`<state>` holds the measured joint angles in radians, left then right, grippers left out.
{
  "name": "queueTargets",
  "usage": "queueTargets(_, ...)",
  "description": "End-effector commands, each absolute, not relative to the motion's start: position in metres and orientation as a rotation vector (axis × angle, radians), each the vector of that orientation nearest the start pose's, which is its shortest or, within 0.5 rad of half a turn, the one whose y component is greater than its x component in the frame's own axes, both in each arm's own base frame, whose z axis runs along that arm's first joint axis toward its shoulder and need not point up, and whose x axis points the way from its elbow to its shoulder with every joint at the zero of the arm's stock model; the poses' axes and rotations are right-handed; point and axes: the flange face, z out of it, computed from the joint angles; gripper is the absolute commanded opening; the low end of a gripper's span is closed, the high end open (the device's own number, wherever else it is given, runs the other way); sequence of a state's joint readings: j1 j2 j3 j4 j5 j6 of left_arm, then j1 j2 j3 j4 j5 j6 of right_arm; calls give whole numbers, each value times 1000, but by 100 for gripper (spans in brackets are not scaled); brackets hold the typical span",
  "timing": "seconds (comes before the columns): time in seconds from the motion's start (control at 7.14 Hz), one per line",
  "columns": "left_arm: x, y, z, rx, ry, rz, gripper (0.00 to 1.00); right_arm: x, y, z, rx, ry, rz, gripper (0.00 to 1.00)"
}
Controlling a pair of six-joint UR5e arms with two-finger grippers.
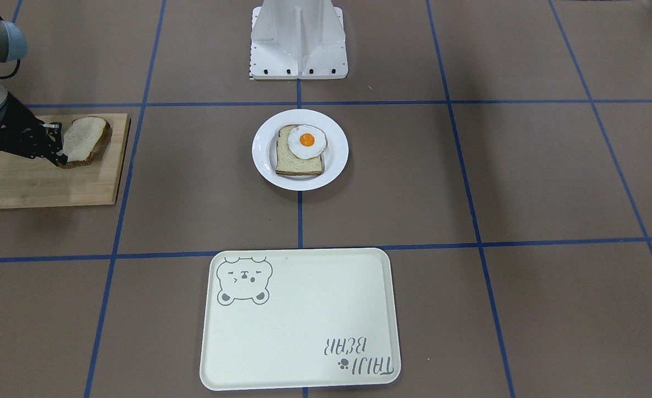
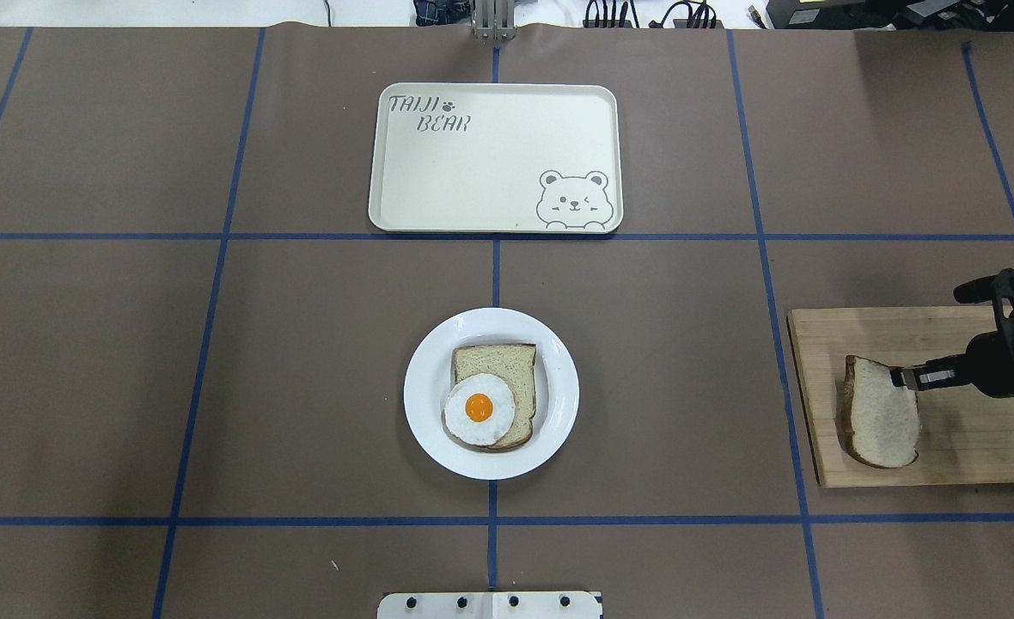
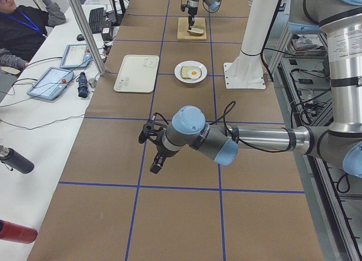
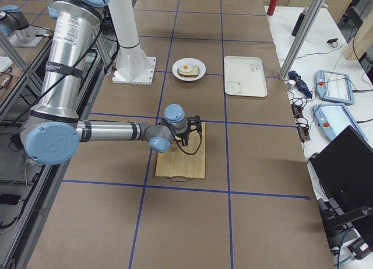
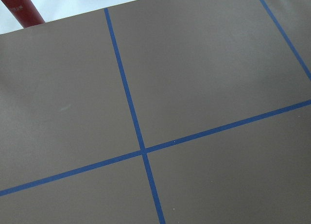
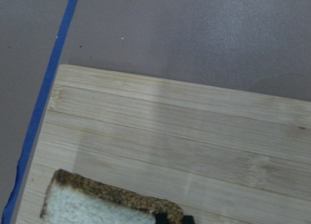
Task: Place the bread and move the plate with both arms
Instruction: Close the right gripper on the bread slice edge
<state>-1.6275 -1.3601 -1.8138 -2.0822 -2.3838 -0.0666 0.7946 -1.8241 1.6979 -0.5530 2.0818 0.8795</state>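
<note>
Taking in the room: we see a white side bench (image 3: 34,136) along the far edge of the work area, carrying two tablets (image 3: 51,80), cables and a red bottle (image 3: 14,231); a person (image 3: 22,23) sits at it, and aluminium posts (image 3: 85,29) rise beside it.
Bench: the bench (image 2: 86,387) is covered in matte brown paper, divided into large rectangles by blue tape lines (image 2: 129,235); the white robot base (image 1: 298,44) stands at the robot's edge.
Left arm: the left arm (image 3: 260,139) stretches out over bare brown paper, well apart from every object.
Right arm: the right arm (image 4: 111,130) reaches low over the cutting board.
Tray: a cream tray (image 2: 473,172) with a bear drawing (image 2: 573,200) lies on the side opposite the robot, on the centre tape line.
Cutting board: a bamboo cutting board (image 2: 971,447) lies at the robot's right end.
Plate: the plate (image 2: 421,404) sits mid-bench between base and tray, holding an egg-topped slice (image 2: 507,365).
Bread: the bread (image 2: 881,421) is on the cutting board, tilted, with the edge away from the right hand raised.
Right hand: the right hand (image 1: 56,148) pinches the lower edge of the bread.
Left hand: the left hand (image 3: 154,169) hangs above the paper; it is wide open.
</note>
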Motion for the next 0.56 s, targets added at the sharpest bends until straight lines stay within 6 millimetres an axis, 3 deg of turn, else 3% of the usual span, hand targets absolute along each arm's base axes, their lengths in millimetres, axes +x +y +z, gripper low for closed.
queueTargets(0.0, -85, -420, 572, 509, 793, 108, 98, -225, -351, 596, 234, -975, -138, 0)
queueTargets(0.14, -85, -419, 573, 508, 793, 107, 98, -219, -354, 592, 236, -985, -132, 0)
queueTargets(0.42, -85, -419, 573, 508, 793, 107, 98, -185, -365, 580, 231, -1056, -134, 0)
